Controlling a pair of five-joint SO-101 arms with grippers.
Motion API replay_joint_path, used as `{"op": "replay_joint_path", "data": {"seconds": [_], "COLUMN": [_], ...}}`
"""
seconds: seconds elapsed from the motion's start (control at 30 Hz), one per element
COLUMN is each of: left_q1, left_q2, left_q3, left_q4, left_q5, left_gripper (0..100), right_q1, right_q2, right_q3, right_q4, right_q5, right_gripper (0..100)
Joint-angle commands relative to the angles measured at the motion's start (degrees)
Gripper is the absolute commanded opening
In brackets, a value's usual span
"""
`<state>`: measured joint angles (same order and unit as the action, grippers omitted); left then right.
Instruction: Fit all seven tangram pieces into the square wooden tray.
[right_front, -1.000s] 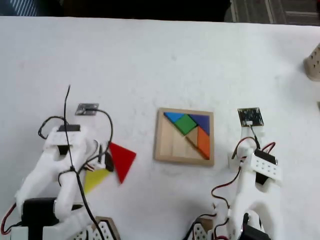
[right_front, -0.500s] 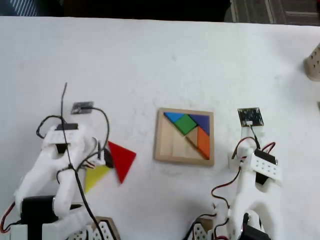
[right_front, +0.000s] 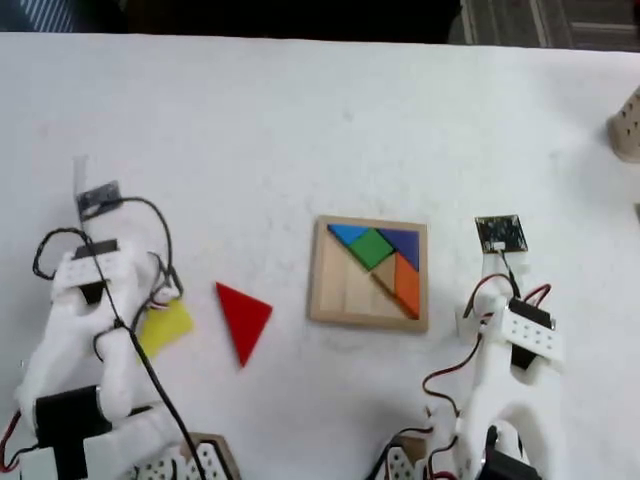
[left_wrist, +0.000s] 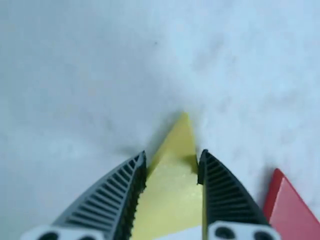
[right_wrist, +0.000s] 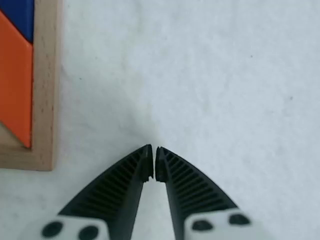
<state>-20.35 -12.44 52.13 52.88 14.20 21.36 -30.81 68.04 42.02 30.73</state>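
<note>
Left jaws: closed partway onto the yellow triangle (left_wrist: 175, 185), one ribbed finger on each slanted edge, its tip poking out past my fingertips. From the high view the yellow triangle (right_front: 165, 325) sits at my left arm, well apart from the tray (right_front: 316, 270). Cannot tell whether it rests on the worktop (right_front: 300, 120) or hangs just clear of it.

Red triangle (right_front: 243, 318): flat on the worktop between the yellow triangle and the tray, touching neither. One corner of it (left_wrist: 290, 210) shows beside my left jaws.

Tray: middle of the worktop. Inside it, along the far side, a light blue piece (right_front: 347, 234), a green square (right_front: 372, 247) and a dark blue piece (right_front: 402, 243); an orange piece (right_front: 406, 283) below the dark blue. Bare wood on the near-left part.

Right jaws: tips all but touching, nothing between them, over bare worktop just beside the tray's near corner (right_wrist: 47, 85), with orange (right_wrist: 15, 75) and dark blue (right_wrist: 17, 17) at that edge.
</note>
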Motion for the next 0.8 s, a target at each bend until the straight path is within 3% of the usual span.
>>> {"op": "replay_joint_path", "data": {"seconds": [0.0,0.1,0.3,0.53,0.77], "left_q1": [-1.2,-1.1,-0.8,-0.8,-0.8], "left_q2": [-0.5,-0.7,-0.8,-0.8,-0.8], "left_q3": [-2.8,-3.0,-4.6,-4.4,-4.3], "left_q4": [-1.0,-0.6,-0.6,4.0,8.9], "left_q5": [0.7,-0.4,-17.8,-27.6,-33.8], "left_gripper": [17,17,19,46,39], "right_q1": [-0.5,-0.5,-0.5,-0.5,-0.5], "right_q2": [-2.2,-2.2,-2.2,-2.2,-2.2], "right_q3": [-0.4,-0.4,-0.4,-0.4,-0.4], "right_q4": [0.7,0.7,0.7,0.7,0.7], "right_q5": [0.5,0.5,0.5,0.5,0.5], "right_gripper": [1.9,1.9,1.9,1.9,1.9]}}
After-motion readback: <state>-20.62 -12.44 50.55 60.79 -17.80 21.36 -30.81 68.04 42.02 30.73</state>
